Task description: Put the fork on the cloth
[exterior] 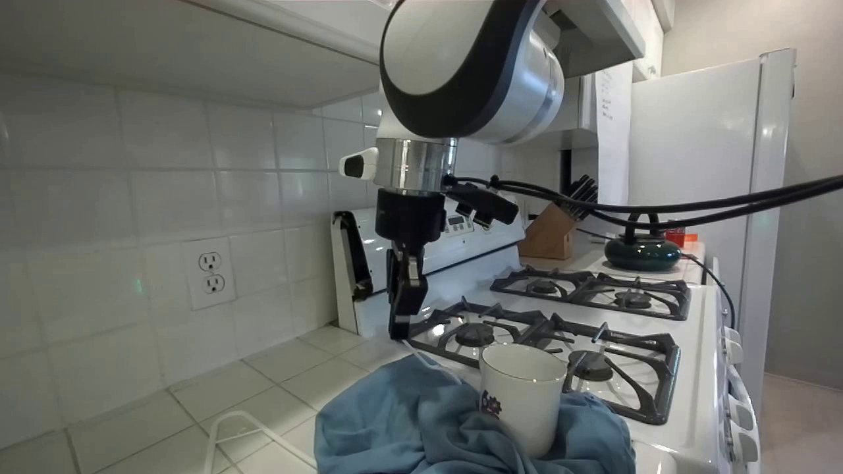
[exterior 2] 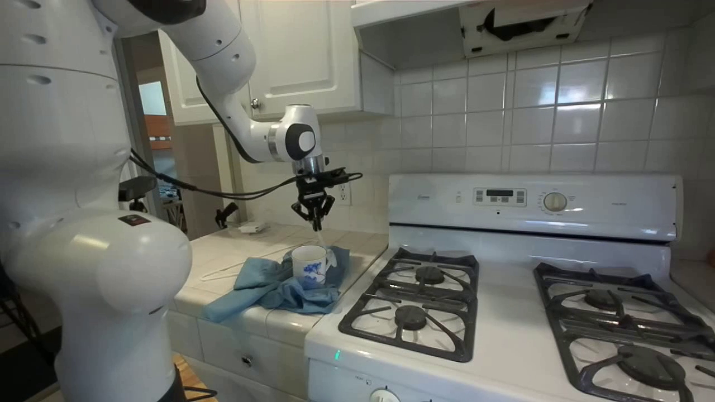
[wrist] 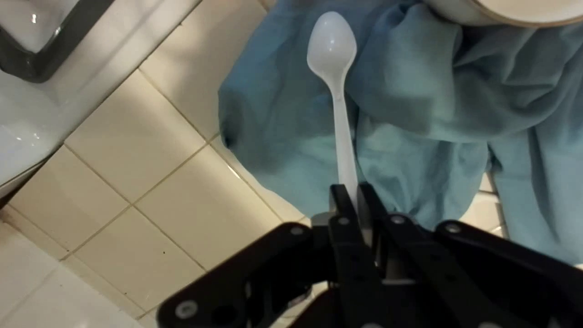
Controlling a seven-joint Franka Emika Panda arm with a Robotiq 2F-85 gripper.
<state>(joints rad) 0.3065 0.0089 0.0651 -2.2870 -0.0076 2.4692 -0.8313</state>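
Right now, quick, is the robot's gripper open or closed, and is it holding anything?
Gripper: closed, holding a white spoon.

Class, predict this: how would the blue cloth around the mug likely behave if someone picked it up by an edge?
The blue cloth is likely floppy: it lies bunched in loose folds. Its many creases suggest thin fabric, so it is probably light for its size. Lifting it might drag or tip the mug, which sits among those folds.
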